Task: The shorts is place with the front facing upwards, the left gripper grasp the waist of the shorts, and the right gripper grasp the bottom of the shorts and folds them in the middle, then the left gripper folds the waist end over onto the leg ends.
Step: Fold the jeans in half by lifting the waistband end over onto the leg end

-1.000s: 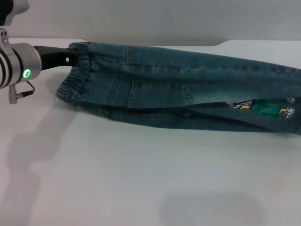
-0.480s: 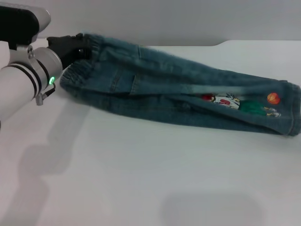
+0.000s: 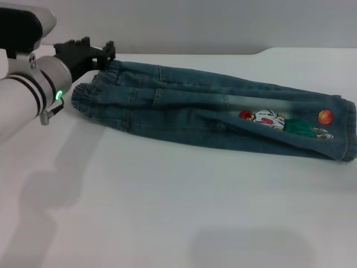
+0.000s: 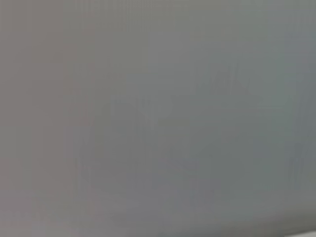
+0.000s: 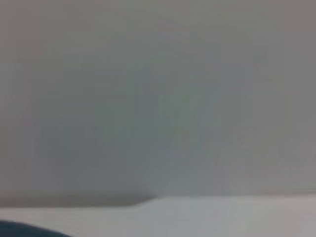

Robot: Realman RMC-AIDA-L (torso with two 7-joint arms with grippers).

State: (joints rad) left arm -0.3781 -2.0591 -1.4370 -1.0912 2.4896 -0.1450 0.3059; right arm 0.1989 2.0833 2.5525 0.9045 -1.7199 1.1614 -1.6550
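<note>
One fold already halves the shorts [image 3: 217, 114] lengthwise on the table [image 3: 167, 212], print up, and the left claw [image 3: 93, 52], prongs spread and empty just beyond the waist [image 3: 89, 92], seems poised to carry it toward the hems [image 3: 348, 131].

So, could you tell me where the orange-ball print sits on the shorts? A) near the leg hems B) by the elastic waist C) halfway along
A: the orange ball lies by the leg hems of the shorts, far from the waist.
</note>
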